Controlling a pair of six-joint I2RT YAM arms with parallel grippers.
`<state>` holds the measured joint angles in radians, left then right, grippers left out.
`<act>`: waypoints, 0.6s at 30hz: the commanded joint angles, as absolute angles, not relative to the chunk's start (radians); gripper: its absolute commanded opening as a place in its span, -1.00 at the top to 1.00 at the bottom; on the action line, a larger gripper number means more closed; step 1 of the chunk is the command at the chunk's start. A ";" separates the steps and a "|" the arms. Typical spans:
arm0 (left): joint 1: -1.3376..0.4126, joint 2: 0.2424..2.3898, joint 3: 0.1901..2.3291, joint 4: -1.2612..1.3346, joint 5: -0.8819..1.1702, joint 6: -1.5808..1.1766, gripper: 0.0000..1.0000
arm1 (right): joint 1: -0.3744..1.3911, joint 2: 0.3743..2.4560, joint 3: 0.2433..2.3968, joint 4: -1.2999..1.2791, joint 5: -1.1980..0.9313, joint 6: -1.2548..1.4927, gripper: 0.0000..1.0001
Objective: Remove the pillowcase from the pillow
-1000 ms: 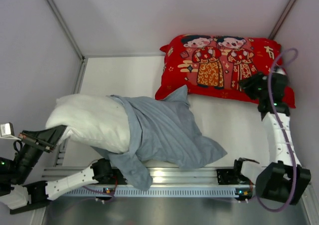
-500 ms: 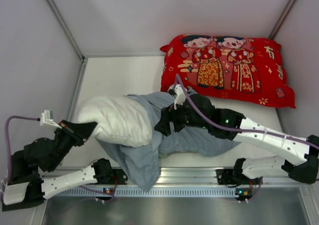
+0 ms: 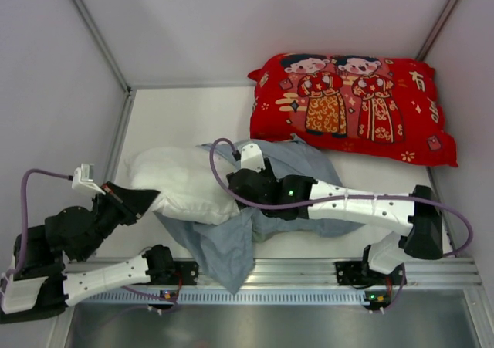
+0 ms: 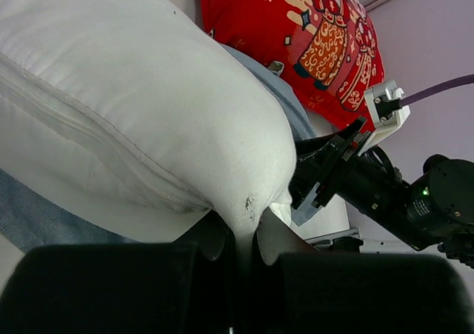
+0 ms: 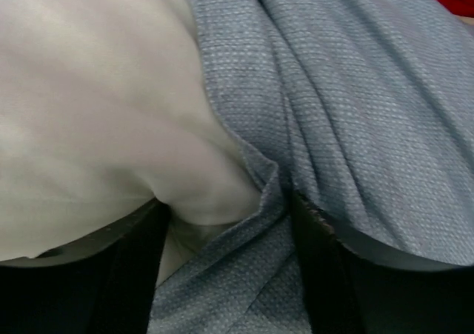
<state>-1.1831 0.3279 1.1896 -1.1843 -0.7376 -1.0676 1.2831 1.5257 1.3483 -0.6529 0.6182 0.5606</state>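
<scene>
Pillowcase (image 3: 225, 246), soft blue-grey cloth, reverse side showing: crumpled mid-table, bunched over the right end of the plump plain white pillow (image 3: 181, 182). Its loose tail lies across the near metal rail (image 3: 309, 269). Pillow's left half is bare and is held up off the white table (image 3: 185, 116), left of centre.

Left gripper (image 4: 241, 238): clenched on the pillow's left corner, white fabric pinched tight between the fingers.

Right gripper (image 5: 229, 223): jaws spread, not closed. The pillowcase hem and a bulge of pillow sit between the two fingers (image 5: 137, 267). Seen from overhead, the right arm reaches in across the pillowcase from the right.

Red cartoon-print pillow (image 3: 347, 105): far right of table, its near-left edge meeting the pillowcase.
</scene>
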 commanded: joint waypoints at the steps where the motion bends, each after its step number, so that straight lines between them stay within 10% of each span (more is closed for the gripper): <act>1: -1.178 0.276 1.256 -1.095 -0.746 -1.054 1.00 | 1.287 1.528 1.353 -0.825 0.867 0.589 -0.21; 8: -1.170 0.181 1.319 -1.097 -0.742 -1.025 1.00 | 1.261 1.520 1.186 -0.926 1.025 0.741 1.00; 18: -1.132 0.018 1.497 -1.115 -0.755 -0.971 1.00 | 0.948 1.474 0.942 -0.924 1.042 0.819 1.00</act>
<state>-1.1694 0.0937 1.3361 -1.3151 -0.6159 -0.9901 1.0958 1.4876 1.0462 -0.7113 0.9436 0.8280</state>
